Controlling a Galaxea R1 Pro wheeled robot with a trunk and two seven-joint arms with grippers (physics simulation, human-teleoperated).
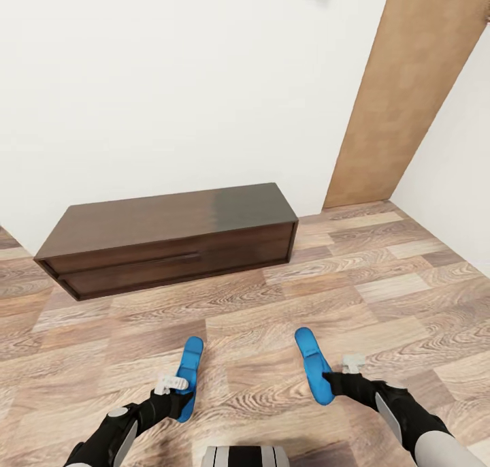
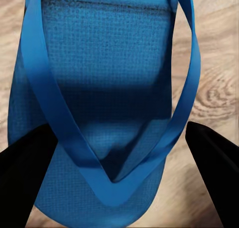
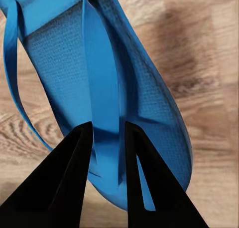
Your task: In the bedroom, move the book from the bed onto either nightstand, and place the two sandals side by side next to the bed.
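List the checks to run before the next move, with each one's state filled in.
1. Left pincer holds a sandal: ok; fingers sit wide at its sides.
2. Right pincer holds the other sandal: ok, shut on its strap.
3. Both sandals off the floor: ok.
4. Bed in view: not ok; a bench is ahead.
5. Sandals apart: ok.

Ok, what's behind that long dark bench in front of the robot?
Directly behind the bench is a plain white wall, with a brown door further right. The floor strip and wall base behind the bench are hidden by it.
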